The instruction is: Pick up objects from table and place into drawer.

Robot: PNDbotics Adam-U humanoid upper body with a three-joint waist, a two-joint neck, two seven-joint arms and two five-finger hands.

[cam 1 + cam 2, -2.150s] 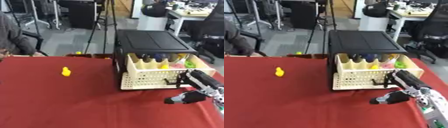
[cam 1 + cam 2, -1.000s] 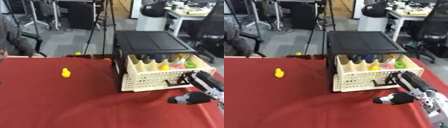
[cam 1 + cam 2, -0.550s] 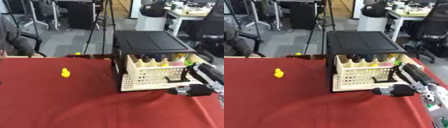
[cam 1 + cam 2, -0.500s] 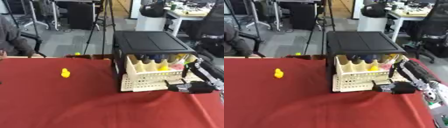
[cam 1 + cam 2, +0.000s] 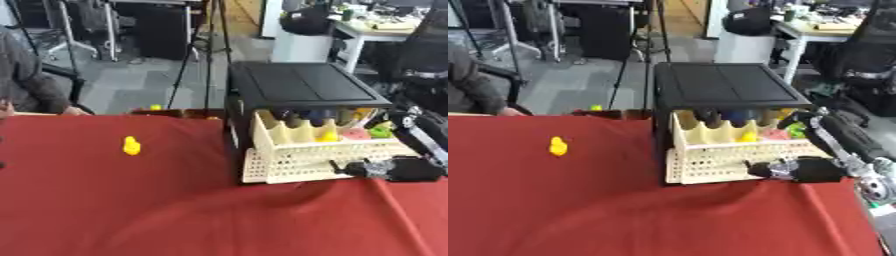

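1. Right eye view shows the right hand (image 5: 798, 170) low at the front face of the drawer (image 5: 737, 157); its fingers look curled near the dark handle on the drawer front, but whether they close on the handle or merely touch it I cannot tell
2. Left hand: only its dark fingertips show, at the left edge of the left eye view
3. Drawer: cream, perforated plastic, pulled out from a black cabinet (image 5: 302, 90) that stands on the red table (image 5: 131, 210). Several items already lie inside, among them something yellow (image 5: 327, 135) and something green (image 5: 381, 132); the darker ones at the back are hard to identify
4. Remaining object on the table: a small yellow toy (image 5: 131, 145), well apart from the drawer, toward the left side. Shape suggests a duck, not certain
5. Handling judgement for the toy: probably light and slightly squashy, smooth enough to slip; best taken across its body from above with thumb opposing fingers, not by the narrow top
6. Handling judgement for the drawer: thin plastic, likely light and able to flex or skew if pushed at one corner; push or pull at the centre handle
7. Another small yellow thing (image 5: 155, 107) sits past the far table edge; what it is and what it rests on are unclear
8. Right forearm is cut off by the frame edge; the drawer's floor is hidden by its front wall
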